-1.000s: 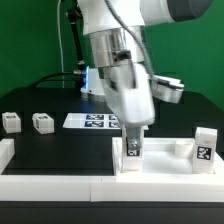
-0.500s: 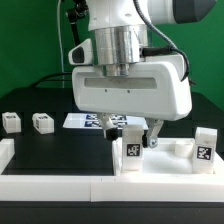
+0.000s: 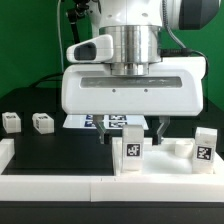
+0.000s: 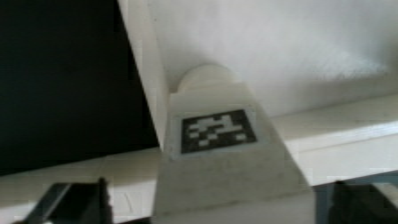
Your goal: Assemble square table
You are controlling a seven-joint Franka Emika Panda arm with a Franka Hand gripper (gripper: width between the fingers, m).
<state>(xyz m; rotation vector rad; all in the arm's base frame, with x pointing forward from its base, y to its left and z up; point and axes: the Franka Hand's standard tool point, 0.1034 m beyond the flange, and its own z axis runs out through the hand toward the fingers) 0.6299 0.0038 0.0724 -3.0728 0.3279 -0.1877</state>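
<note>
The gripper (image 3: 133,136) hangs over the slab (image 3: 168,163) with its fingers (image 3: 160,128) spread wide. The upright leg (image 3: 131,152) stands between them at the slab's end on the exterior view's left, untouched, with gaps showing on both sides in the wrist view. A second leg (image 3: 205,148) stands at the slab's opposite end. A third leg (image 3: 42,122) and a fourth leg (image 3: 11,122) sit on the table (image 3: 60,150), well apart from the slab.

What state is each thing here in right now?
Middle leg: upright at slab's corner.
Gripper: open, astride that leg, not touching.
Right leg: upright, free.
Far-left leg: loose on table.
Second-left leg: loose on table.
Slab: lying flat.
</note>
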